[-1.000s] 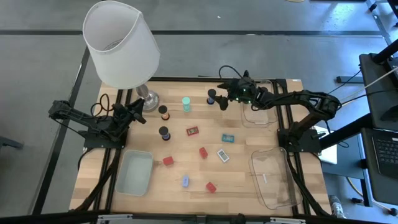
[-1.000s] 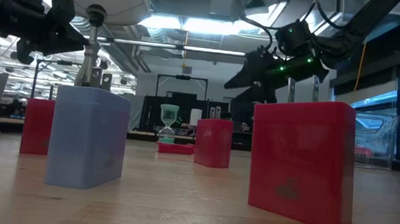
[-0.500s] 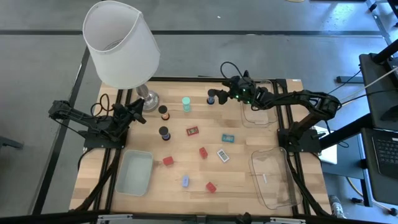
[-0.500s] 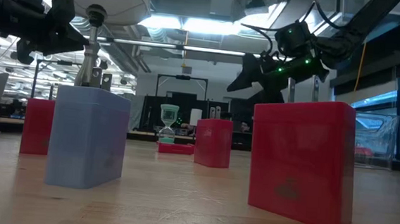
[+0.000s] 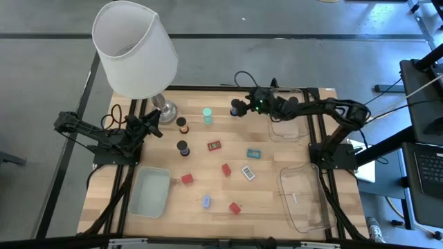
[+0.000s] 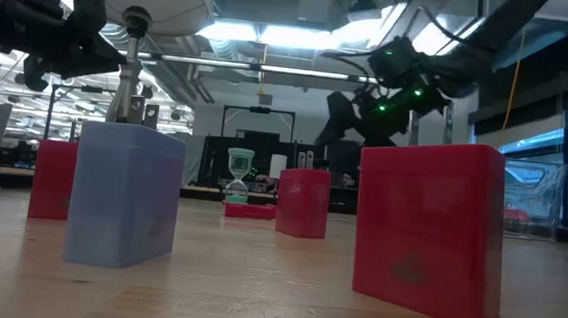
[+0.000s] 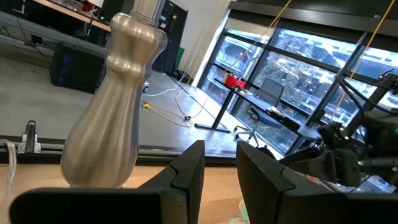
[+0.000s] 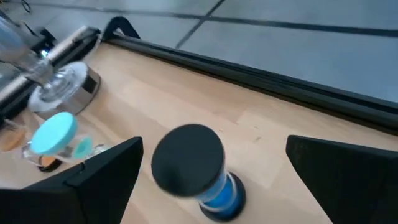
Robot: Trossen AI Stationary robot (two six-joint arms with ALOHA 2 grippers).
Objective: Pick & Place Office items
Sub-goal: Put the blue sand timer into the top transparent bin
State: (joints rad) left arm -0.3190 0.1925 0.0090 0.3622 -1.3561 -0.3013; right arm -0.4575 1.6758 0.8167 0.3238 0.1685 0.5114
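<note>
The lamp [image 5: 135,50] is standing at the table's [image 5: 291,149] far left corner. To its right, the hourglass [image 5: 207,115] is sitting; further right, a cylinder [image 5: 235,107] is standing just beside the right gripper [image 5: 243,106]. The left gripper [image 5: 156,128] is waiting nearer, below the lamp's base.

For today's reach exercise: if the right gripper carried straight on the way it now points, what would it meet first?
Most likely the dark-capped cylinder with the blue middle: it stands between the open fingers of the right gripper. Farther along are the teal cylinder and the lamp base.
</note>
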